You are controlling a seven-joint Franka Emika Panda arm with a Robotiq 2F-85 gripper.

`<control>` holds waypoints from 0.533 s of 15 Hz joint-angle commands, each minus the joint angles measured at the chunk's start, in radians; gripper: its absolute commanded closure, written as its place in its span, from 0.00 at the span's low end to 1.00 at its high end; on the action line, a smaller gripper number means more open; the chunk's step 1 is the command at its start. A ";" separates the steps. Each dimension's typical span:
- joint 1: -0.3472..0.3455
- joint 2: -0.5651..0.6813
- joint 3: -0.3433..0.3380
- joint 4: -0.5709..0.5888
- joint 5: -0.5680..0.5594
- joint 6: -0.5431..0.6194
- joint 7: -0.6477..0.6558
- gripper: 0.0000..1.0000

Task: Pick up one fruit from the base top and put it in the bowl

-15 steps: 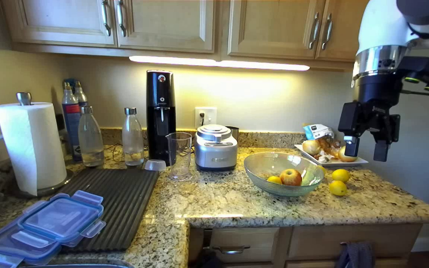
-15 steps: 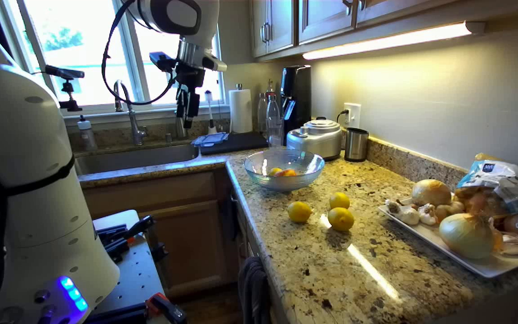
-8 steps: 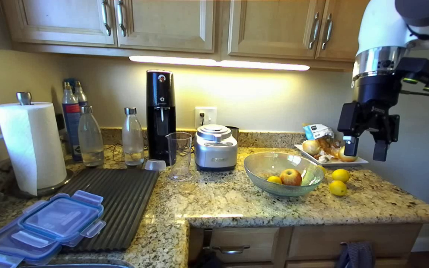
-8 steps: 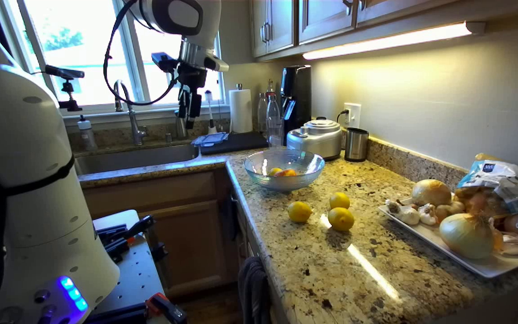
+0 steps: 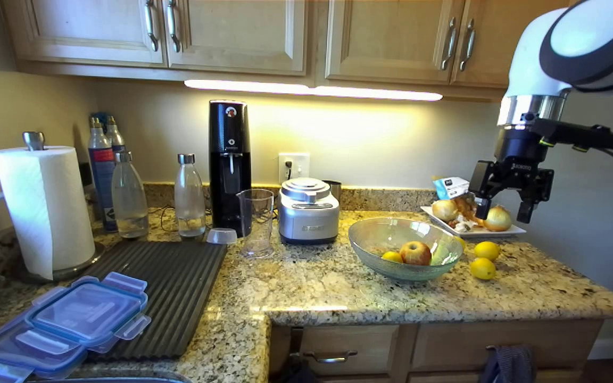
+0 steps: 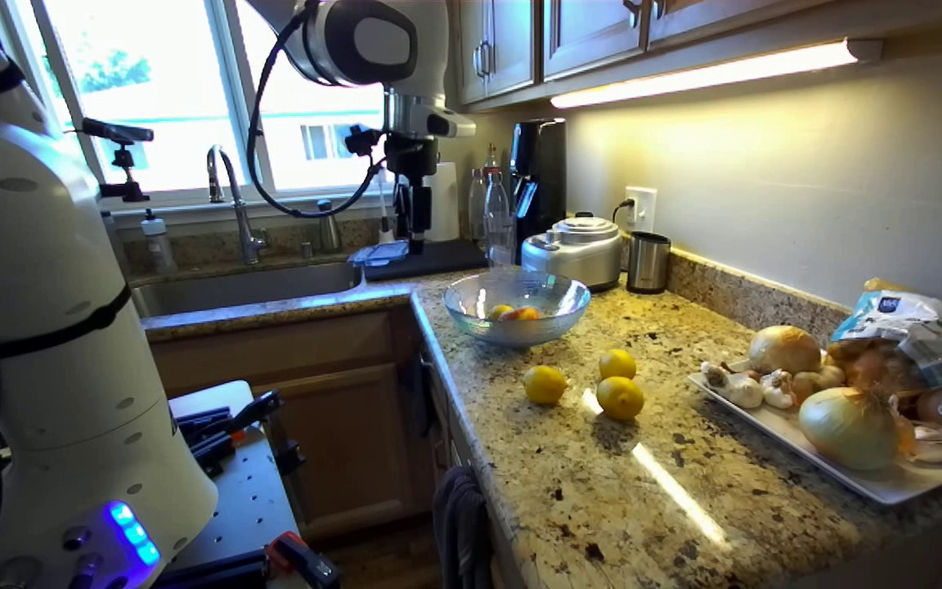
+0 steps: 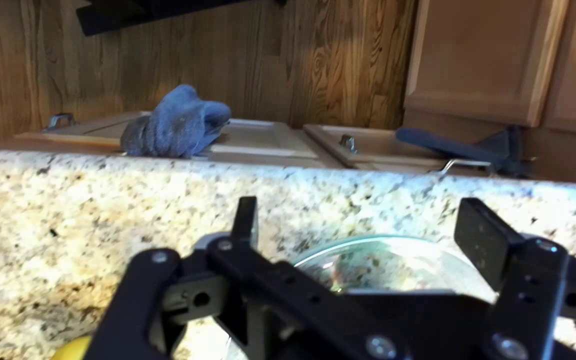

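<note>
Several yellow fruits lie on the granite base top [image 5: 359, 303]. Two show plainly beside the bowl, one fruit [image 5: 482, 268] in front of another fruit [image 5: 487, 250]. In an exterior view three stand apart from the bowl: a single fruit [image 6: 545, 384] and a close pair [image 6: 620, 398]. The clear glass bowl [image 5: 407, 271] holds a yellow fruit [image 5: 392, 257] and a red apple [image 5: 416, 252]. My gripper [image 5: 503, 211] is open and empty, high above the counter. In the wrist view the bowl [image 7: 418, 260] shows between the open fingers [image 7: 363, 220], and part of a fruit [image 7: 74, 347] shows lower left.
A white plate [image 5: 514, 231] with onions and garlic and a bag [image 6: 912, 335] stand near the wall. A silver cooker pot [image 5: 309, 218], a clear jug [image 5: 257, 223] and a dark ribbed mat [image 5: 179, 298] stand beyond the bowl. A towel [image 7: 178, 125] hangs at the counter's front.
My open gripper has moved in over the last half second, rightward and lower in an exterior view, leftward in the opposite view. The arm and wrist have turned. The fruits and bowl have not moved.
</note>
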 commanded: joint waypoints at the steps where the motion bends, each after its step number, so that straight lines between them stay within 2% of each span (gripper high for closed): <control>1: -0.057 0.049 0.001 -0.011 -0.167 0.142 0.127 0.00; 4: -0.093 0.060 0.004 -0.006 -0.305 0.196 0.268 0.00; 5: -0.063 0.071 -0.016 0.002 -0.245 0.167 0.186 0.00; 8: -0.062 0.077 -0.019 0.004 -0.253 0.168 0.193 0.00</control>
